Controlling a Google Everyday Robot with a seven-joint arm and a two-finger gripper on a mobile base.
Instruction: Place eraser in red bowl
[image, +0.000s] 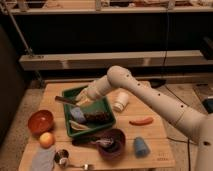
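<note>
From where I stand, the pale gripper (81, 102) hangs over the green plastic tray's (92, 131) upper-left corner; I cannot tell its grip. The flat dark rectangular eraser (65, 100) seems to jut leftward from it, across the rim. The small orange-red bowl (40, 121) sits below-left.

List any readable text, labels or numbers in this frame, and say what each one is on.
No text can be read.
white bottle: no legible label.
table, front right corner: a faint mark, too blurred to read.
pincer, over the green tray: no marking shows.
</note>
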